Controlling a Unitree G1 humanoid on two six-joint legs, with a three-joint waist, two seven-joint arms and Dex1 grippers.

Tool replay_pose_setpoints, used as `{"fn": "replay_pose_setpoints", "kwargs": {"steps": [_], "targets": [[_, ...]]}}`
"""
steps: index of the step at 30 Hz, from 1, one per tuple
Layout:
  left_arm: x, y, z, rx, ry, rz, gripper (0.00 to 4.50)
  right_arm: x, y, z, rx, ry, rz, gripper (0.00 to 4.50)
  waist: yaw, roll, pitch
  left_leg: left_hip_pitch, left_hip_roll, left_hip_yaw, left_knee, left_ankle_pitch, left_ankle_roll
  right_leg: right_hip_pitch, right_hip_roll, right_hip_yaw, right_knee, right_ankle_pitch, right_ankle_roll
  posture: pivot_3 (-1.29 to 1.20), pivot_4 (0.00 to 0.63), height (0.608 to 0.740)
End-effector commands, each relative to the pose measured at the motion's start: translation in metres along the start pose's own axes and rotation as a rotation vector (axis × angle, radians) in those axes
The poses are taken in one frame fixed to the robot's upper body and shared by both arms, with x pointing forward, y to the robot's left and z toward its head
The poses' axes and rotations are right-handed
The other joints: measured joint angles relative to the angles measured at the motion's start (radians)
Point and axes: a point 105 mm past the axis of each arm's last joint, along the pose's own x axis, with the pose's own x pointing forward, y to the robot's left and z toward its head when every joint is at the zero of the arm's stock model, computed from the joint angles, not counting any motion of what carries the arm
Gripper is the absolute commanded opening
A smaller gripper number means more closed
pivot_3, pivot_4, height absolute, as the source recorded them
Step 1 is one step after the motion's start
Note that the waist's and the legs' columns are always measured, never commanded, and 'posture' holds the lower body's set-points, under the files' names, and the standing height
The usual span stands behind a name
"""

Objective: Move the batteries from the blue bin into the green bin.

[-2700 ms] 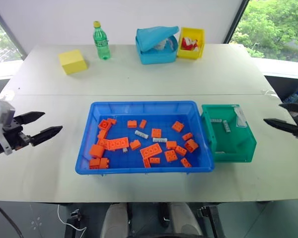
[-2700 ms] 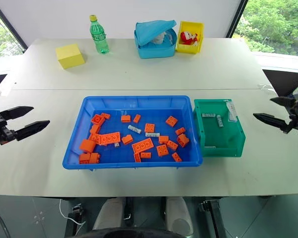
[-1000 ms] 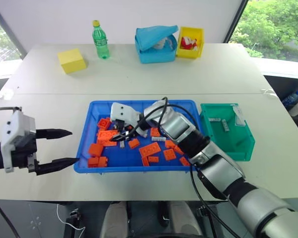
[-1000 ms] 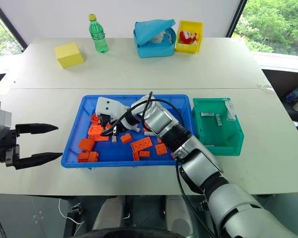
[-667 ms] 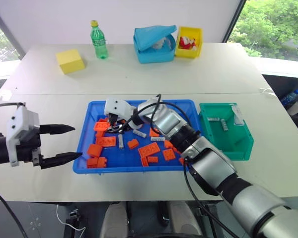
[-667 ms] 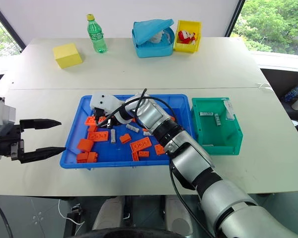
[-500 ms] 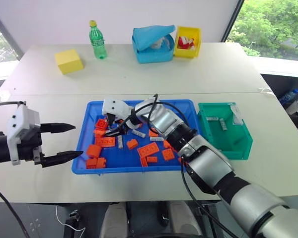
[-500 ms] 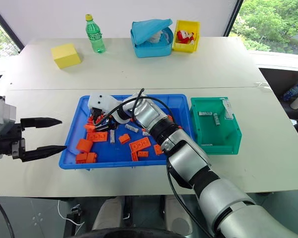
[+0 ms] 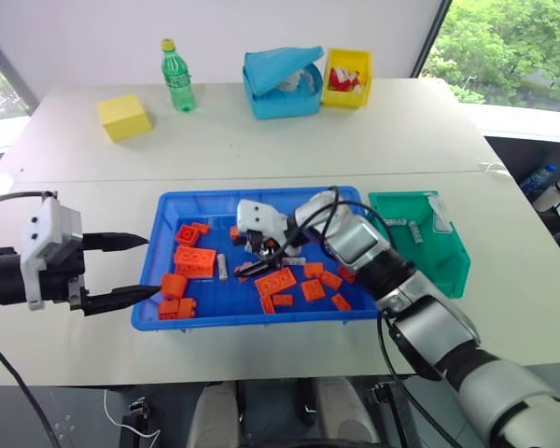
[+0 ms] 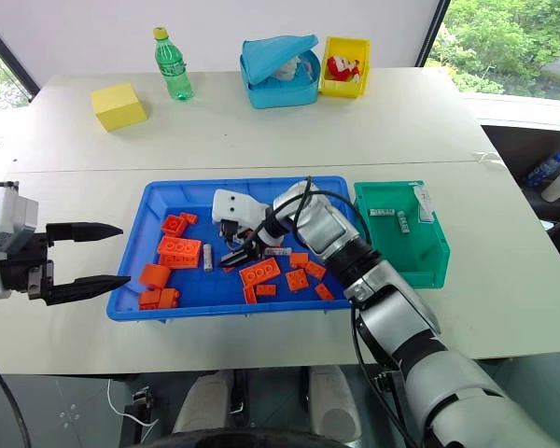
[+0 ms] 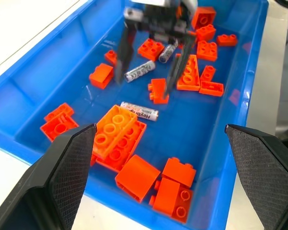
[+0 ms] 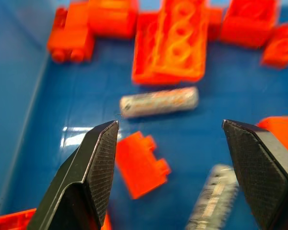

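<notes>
Right hand (image 10: 235, 245) hovering spread inside blue bin (image 10: 261, 188), batteries (image 12: 159, 102) lying loose at its 9 o'clock among orange bricks (image 10: 180, 250). Smooth, stiff, roll-prone; pinch mid-barrel. Left hand (image 10: 101, 254) spread, idle.

Print on the batteries (image 11: 139, 110) is partly readable.

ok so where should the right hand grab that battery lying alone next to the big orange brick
Pinch the battery across its middle, coming straight down from above. It lies flat on the blue bin floor with bare floor along one long side, so a finger fits there; the big brick crowds the other.
</notes>
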Motion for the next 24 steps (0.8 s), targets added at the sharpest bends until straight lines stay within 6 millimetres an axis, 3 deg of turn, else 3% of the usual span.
{"fn": "replay_pose_setpoints", "kwargs": {"steps": [1,8,17,24], "targets": [[-0.003,0.001,0.007,0.04,0.001,0.004,4.5,0.005,-0.006,0.016,-0.077,-0.061,-0.038,3.53,0.001,0.0,0.0,0.0,0.0,0.0,0.0,0.0,0.0,0.0,0.0,0.0,0.0,0.0,0.0,0.0,0.15,0.736],[-0.006,0.001,0.009,0.046,0.008,0.011,4.5,0.007,-0.012,0.02,-0.068,-0.121,-0.048,3.53,0.005,0.0,0.0,0.0,0.0,0.0,0.0,0.0,0.0,0.001,-0.001,0.0,0.0,0.0,0.0,0.0,0.15,0.736],[-0.007,0.0,0.011,0.051,0.009,0.023,4.5,0.015,0.0,0.007,-0.053,-0.072,0.029,3.53,0.002,0.0,0.0,0.0,0.0,0.0,0.0,0.0,0.0,0.001,-0.001,0.0,0.0,0.0,0.0,0.0,0.15,0.736],[-0.005,0.001,0.012,0.057,0.004,0.022,4.5,0.022,-0.005,0.003,-0.035,-0.041,0.02,3.53,0.002,0.0,0.0,0.0,0.0,0.0,0.0,0.0,0.0,0.001,-0.001,0.0,0.0,0.0,0.0,0.0,0.15,0.736]]}}
